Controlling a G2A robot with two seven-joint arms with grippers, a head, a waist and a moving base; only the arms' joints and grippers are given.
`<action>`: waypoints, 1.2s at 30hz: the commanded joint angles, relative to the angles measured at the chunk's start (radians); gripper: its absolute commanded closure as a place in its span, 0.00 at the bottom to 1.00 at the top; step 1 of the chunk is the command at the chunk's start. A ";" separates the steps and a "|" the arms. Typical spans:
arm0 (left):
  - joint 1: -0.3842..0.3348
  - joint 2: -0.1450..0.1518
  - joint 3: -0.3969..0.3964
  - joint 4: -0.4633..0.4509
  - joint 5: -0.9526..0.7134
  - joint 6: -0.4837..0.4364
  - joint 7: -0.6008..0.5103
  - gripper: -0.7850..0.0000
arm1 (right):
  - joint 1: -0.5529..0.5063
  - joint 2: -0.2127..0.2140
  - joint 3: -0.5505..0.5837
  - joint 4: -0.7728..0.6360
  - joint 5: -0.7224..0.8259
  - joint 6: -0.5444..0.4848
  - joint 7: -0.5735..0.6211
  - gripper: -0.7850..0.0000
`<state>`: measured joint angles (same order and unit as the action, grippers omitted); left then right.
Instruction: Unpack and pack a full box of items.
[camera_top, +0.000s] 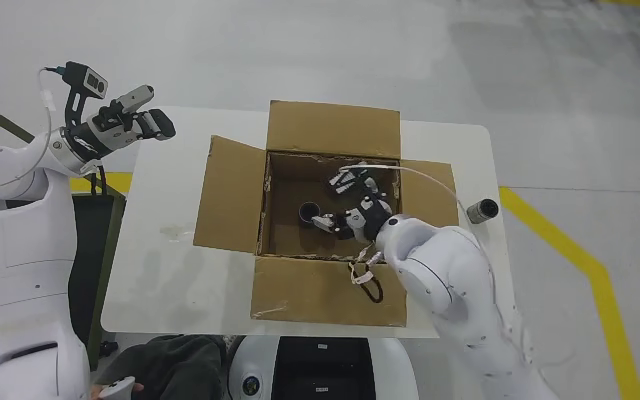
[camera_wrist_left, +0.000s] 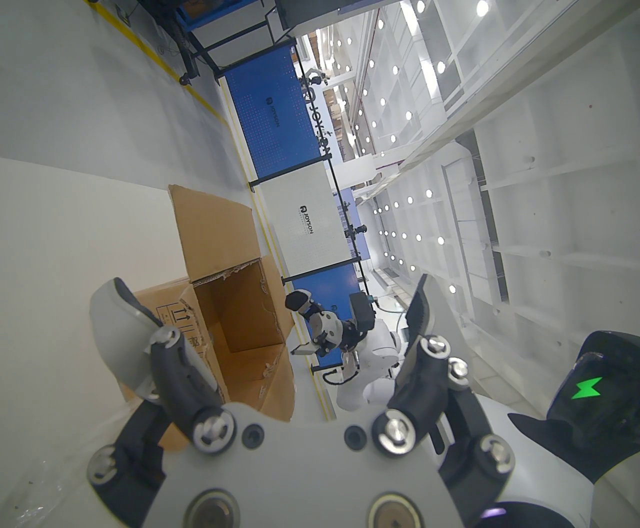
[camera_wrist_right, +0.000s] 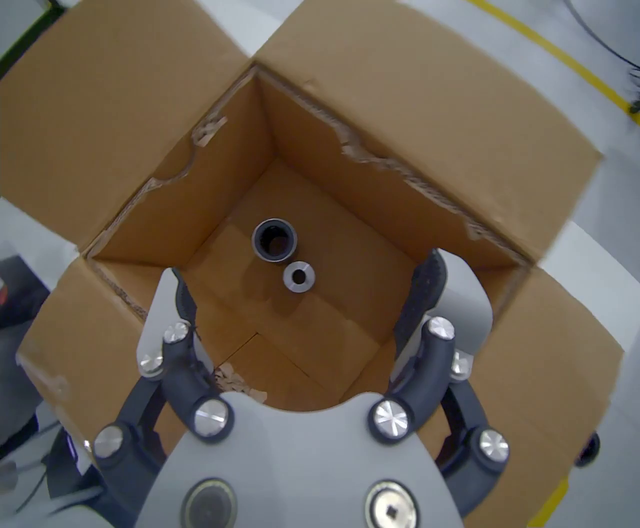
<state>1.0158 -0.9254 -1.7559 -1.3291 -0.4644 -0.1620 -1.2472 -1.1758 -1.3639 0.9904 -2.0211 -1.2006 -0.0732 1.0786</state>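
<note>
– While the dark ring (camera_wrist_right: 274, 240) and the small silver ring (camera_wrist_right: 299, 276) stand side by side on the floor of the box, almost touching, what worries you?
– Their closeness. The right gripper (camera_wrist_right: 305, 272) hangs above the open box (camera_wrist_right: 380, 90) with its jaws spread wide and nothing between them. If it goes down like that, I judge one finger could land on the silver ring while aiming for the dark one, or tip both over.
– Are they upright?
– Both show their holes to the right wrist camera, so they seem to stand on end, near the middle of that frame.
– And the walls?
– Deep and close around the gripper. In the top view a white cable (camera_top: 425, 178) loops from the gripper across the box's right flap. It may catch on the torn cardboard rim as the arm comes out, I think.
– Anything outside the box?
– A dark cylinder (camera_top: 482, 210) seems to stand upright on the table (camera_top: 170, 280), right of the box and near the table's right edge. A brush from the arm could knock it off.
– The other arm?
– The left gripper (camera_top: 150, 122) is at the upper left of the top view, by the table's corner, jaws wide and empty, well apart from everything. I see little risk there.
</note>
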 joint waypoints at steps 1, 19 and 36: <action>0.000 0.000 0.000 0.000 0.000 0.000 0.000 0.00 | 0.035 -0.004 -0.013 0.069 0.015 -0.023 -0.006 0.00; 0.000 0.000 0.000 0.000 0.000 0.000 0.000 0.00 | 0.094 -0.014 -0.059 0.261 0.021 -0.054 0.028 0.00; 0.000 0.000 0.000 0.000 0.000 0.000 0.000 0.00 | 0.251 -0.045 -0.155 0.455 0.075 -0.092 0.135 0.00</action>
<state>1.0158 -0.9254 -1.7559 -1.3291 -0.4644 -0.1620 -1.2472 -0.9307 -1.4067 0.8417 -1.5756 -1.1223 -0.1716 1.2183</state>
